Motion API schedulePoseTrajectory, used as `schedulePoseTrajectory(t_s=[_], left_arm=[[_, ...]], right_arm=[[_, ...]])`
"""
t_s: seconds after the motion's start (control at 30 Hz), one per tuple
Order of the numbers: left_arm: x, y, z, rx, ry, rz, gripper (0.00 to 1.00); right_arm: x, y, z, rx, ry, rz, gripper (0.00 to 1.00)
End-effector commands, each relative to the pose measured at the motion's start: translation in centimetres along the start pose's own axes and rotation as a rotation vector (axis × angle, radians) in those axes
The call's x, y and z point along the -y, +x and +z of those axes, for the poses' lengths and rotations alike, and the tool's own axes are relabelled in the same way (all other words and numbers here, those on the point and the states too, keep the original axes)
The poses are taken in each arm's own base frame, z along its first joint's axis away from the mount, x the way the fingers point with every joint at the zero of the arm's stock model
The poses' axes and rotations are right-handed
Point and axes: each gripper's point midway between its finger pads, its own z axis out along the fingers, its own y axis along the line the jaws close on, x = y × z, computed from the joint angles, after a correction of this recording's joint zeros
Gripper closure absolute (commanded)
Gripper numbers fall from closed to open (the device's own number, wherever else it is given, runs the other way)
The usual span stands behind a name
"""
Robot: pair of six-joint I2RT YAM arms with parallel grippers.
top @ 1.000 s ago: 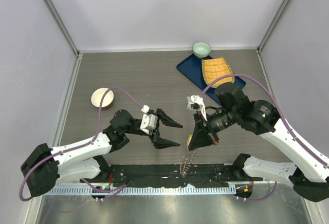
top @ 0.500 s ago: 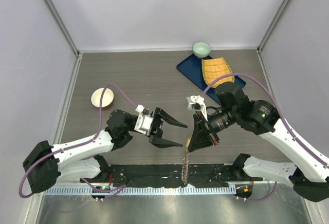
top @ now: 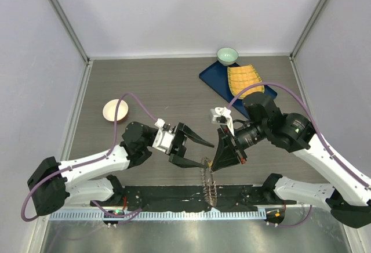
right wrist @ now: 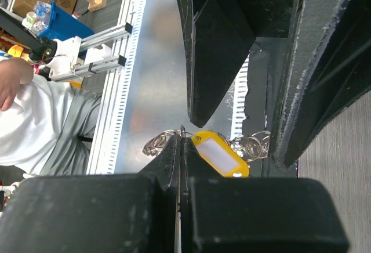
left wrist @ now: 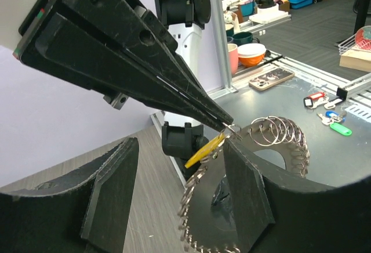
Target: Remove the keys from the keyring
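Grey-brown wood-grain table (top: 174, 85), matte, w/ pale walls on three sides. Two white-and-black arms reach in from the near edge, each trailing a purple cable. Far right is a flat dark-blue tray (top: 215, 82), rectangular, carrying a yellow ribbed mat (top: 244, 79). A small glossy green bowl (top: 218, 54) sits just beyond the tray, and a cream bowl (top: 107, 112) is well apart at the left; contents of either can't be told from above. L gripper (top: 208, 154) is spread wide, holding nothing, and one of its blocky matte-black fingers (left wrist: 110, 195) stands right by the hanging bunch w/o touching it. R gripper (top: 213, 167) is clamped fully closed, its long tapered black tips pinching a thin wire loop at the top of the keyring (top: 208, 183), which dangles below the tips over the near table edge, between the two arms. A shiny coil of split rings (left wrist: 281, 134) fans out beside the pinch point, and a yellow plastic tag (left wrist: 203, 148), oblong w/ a clear window, hangs just under it. More split rings (left wrist: 188, 224) form a jagged silvery fringe curving down.
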Motion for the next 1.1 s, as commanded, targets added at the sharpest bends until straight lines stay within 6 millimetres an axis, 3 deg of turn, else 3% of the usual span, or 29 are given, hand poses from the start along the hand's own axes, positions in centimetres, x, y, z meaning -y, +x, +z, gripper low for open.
schedulePoseTrajectory(t_s=[0.0,0.23,0.27,0.33,0.37,0.4,0.43,0.47,0.53,0.57,0.67,0.7,0.8,0.87,1.0,1.07], left_arm=[[0.1,-1.7,0.9,0.022,0.056,0.061,0.36],[0.2,-0.1,0.4,-0.02,0.031,0.049,0.37],[-0.1,0.9,0.1,-0.054,-0.004,0.028,0.37],[-1.2,1.9,-1.1,-0.107,-0.121,0.039,0.36],[-2.9,4.5,-2.9,-0.184,-0.277,0.022,0.35],[-3.2,5.3,-3.9,-0.197,-0.344,0.01,0.34],[-3.6,4.3,-4.8,-0.169,-0.421,0.024,0.32],[-4.3,5.2,-6.5,-0.151,-0.544,-0.017,0.31],[-5.7,4.4,-8.5,-0.075,-0.715,-0.042,0.31],[-6.7,4.1,-10.6,-0.04,-0.852,-0.043,0.31],[-7.5,3.7,-13.5,-0.011,-1.023,-0.055,0.3],[-8.2,4.0,-15.5,-0.002,-1.136,-0.061,0.3],[-9.0,3.5,-18.8,0.067,-1.332,-0.076,0.29],[-9.3,3.3,-19.8,0.092,-1.39,-0.078,0.29],[-10.0,3.6,-21.7,0.086,-1.516,-0.078,0.29],[-10.0,3.7,-23.2,0.101,-1.596,-0.073,0.3]], right_arm=[[-1.3,-1.3,-0.4,0.044,-0.033,-0.059,0.99],[-0.5,-2.0,-0.8,0.075,0.059,-0.037,0.99],[1.3,-2.3,-0.9,0.086,0.161,-0.014,0.99],[2.8,-2.0,-0.7,0.073,0.224,0.07,0.99],[3.3,-1.3,-0.7,0.047,0.253,0.118,0.99],[4.4,-0.7,-0.8,0.031,0.306,0.153,0.99],[4.9,-0.1,-0.8,0.018,0.328,0.184,0.99],[5.1,0.2,-0.8,0.029,0.345,0.211,0.99],[6.9,2.1,-0.9,0.0,0.428,0.261,0.99],[7.7,3.5,-0.8,-0.054,0.458,0.306,0.99],[10.0,5.4,-1.2,-0.164,0.569,0.386,0.99],[10.2,4.9,-1.4,-0.166,0.587,0.381,0.99],[12.2,5.1,-2.5,-0.249,0.707,0.381,0.99],[13.6,6.1,-3.4,-0.321,0.804,0.409,0.99],[14.7,5.9,-2.4,-0.406,0.867,0.399,0.99],[15.6,6.6,-2.0,-0.5,0.907,0.42,0.99]])
